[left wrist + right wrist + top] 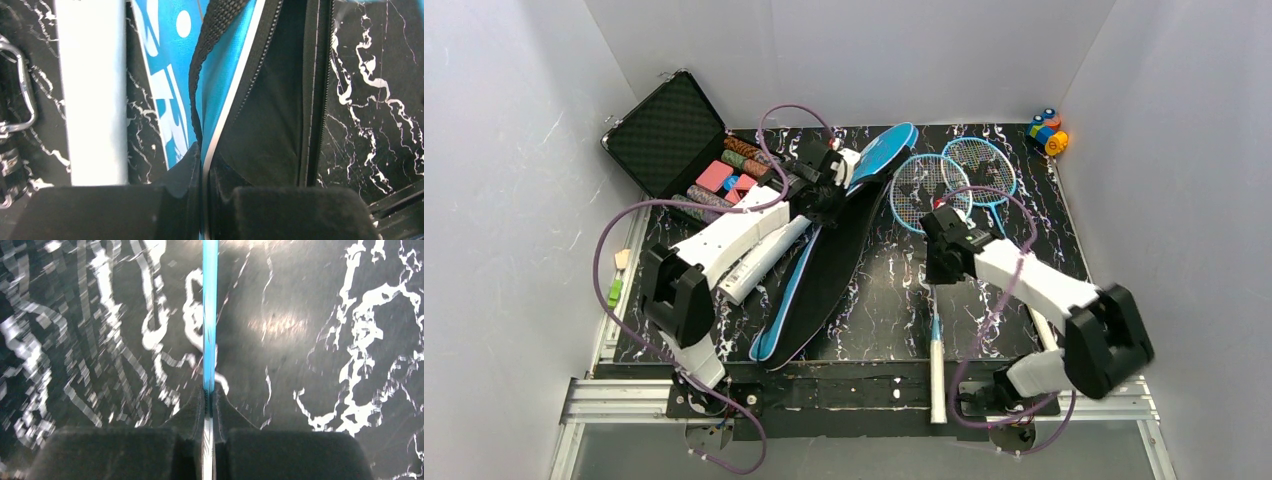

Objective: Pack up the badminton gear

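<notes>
- Two pincers show, one on each arm, and both are pinched down to a slit.
- The left pincer (202, 165) grips the white-piped edge of the one racket bag (170, 100), a blue bag with white lettering. Its open black inside lies just right of the fingers.
- One black strap (215, 40) runs from ahead of the left pincer down to its fingertips. I cannot tell whether it is pinched along with the edge.
- One white tube (92, 90) lies just left of the left pincer, parallel to the bag and apart from it.
- The right pincer (209, 405) is clamped on the thin blue shaft of the held racket (210, 315). The shaft runs straight ahead of the fingers. In the top view its round head sits just beyond the pincer and its white grip trails back towards the arm bases.
- There are two rackets in all. The head of the second racket (980, 165) lies farther ahead and to the right, overlapping the first head, and its shaft passes under the right arm.
- No shuttlecock can be made out with certainty.
- One open chip case (679, 135) stands beyond and to the left of the left pincer.
- One small toy (1049, 130) sits well ahead and to the right of the right pincer, at the corner of the marbled table (884, 300).
</notes>
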Controlling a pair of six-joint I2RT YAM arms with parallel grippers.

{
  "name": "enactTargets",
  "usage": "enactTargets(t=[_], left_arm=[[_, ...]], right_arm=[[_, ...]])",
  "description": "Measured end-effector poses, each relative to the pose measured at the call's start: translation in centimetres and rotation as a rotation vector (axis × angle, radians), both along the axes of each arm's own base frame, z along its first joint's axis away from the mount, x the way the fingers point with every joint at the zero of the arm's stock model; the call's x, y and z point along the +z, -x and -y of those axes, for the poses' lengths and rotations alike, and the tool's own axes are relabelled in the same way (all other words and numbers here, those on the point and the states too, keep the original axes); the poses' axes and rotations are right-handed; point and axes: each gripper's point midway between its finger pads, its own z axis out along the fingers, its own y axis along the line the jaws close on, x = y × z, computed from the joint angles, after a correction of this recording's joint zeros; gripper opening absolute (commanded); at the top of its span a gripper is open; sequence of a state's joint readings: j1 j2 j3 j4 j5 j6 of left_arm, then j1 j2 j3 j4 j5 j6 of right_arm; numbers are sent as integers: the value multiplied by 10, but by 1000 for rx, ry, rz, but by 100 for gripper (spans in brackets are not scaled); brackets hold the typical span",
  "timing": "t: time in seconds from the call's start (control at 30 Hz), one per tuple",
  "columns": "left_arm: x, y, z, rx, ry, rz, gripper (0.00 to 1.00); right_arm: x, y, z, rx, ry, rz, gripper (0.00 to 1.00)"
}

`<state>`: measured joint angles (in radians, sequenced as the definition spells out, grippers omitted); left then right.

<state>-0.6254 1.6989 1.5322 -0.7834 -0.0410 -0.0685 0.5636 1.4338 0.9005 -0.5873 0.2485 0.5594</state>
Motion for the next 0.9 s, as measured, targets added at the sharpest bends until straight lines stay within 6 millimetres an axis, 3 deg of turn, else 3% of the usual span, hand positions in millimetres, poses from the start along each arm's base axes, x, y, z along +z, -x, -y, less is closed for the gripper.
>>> enactTargets(t=[0.13,0.23,0.33,0.5,0.63,0.9], left_arm=[[-21,-12,14,-10,-2,-33,0],[-39,-25,23,-11,-15,-55,0],[-52,-34,30,-11,-26,-70,0],[-57,-40,36,-10,-40,-65,0],[-50,-44,38,-5,-39,-44,0],[-50,-41,40,-8,-50,-40,0]], right_arm=[[51,37,-7,45,-81,69,1],[77,75,-1,49,-137,76,1],[85,108,4,66,-157,41,1],[79,153,5,129,-110,-77,1],[77,166,-4,175,-68,-139,1],[76,169,-36,236,-20,-172,1]])
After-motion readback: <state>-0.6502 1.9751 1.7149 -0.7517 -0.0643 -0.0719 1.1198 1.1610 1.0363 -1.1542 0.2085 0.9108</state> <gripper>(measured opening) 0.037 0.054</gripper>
